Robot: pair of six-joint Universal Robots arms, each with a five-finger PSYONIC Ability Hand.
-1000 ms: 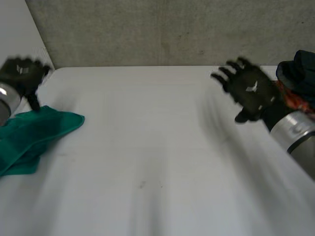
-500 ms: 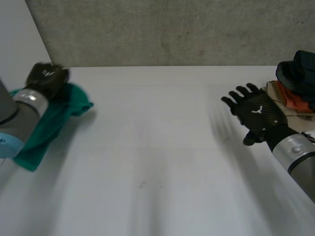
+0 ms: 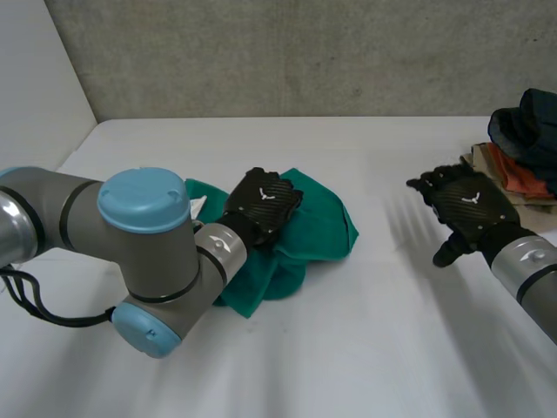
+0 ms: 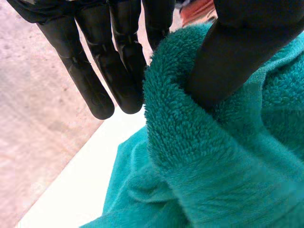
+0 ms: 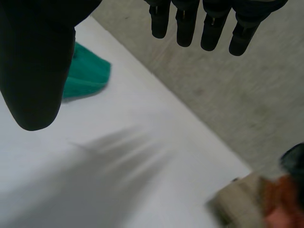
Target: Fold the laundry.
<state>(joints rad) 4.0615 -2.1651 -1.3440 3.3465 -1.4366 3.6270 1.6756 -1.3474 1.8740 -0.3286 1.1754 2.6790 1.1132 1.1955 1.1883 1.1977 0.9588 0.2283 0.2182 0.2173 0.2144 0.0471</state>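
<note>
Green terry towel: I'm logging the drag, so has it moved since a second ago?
Yes. The green terry towel, pinched in the left hand, went from the white table's left edge toward its middle, nearer the piled clothes.

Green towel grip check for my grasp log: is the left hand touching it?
Touching. The left wrist view shows the left hand pinching a fold of the green towel between its thumb and fingers.
</note>
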